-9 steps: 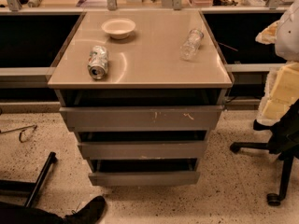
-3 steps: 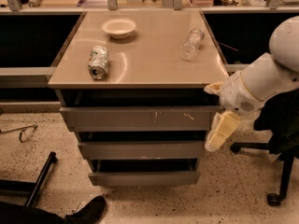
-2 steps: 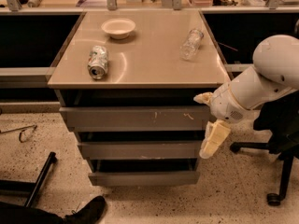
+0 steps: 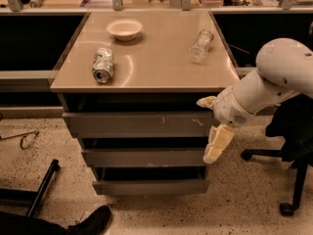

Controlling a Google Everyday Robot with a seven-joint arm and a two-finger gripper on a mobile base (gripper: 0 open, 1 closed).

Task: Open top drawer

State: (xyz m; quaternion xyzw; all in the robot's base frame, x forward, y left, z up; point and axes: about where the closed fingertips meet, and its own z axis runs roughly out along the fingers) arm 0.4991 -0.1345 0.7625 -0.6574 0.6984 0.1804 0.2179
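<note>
- Top drawer [image 4: 139,124]: centre frame, just under the bench [image 4: 161,77] top, not yet pulled out.
- Claw [image 4: 213,123]: spread, at the drawer's right end.
- Risk: the front has no handle and your grip is off-centre, so you may slip off or jam it.
- Versus earlier: claw has come left; drawer unmoved.

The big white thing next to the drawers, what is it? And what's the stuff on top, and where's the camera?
That white thing is a robot arm. Its pale claw, called the end effector, is at the right end of the top drawer, the one it should pull open. Its two fingers are spread apart and hold nothing. There is just one camera, looking down at it all from the front. On the cabinet top are a white bowl, a drink can lying on its side, and a clear plastic bottle lying on its side too.
</note>
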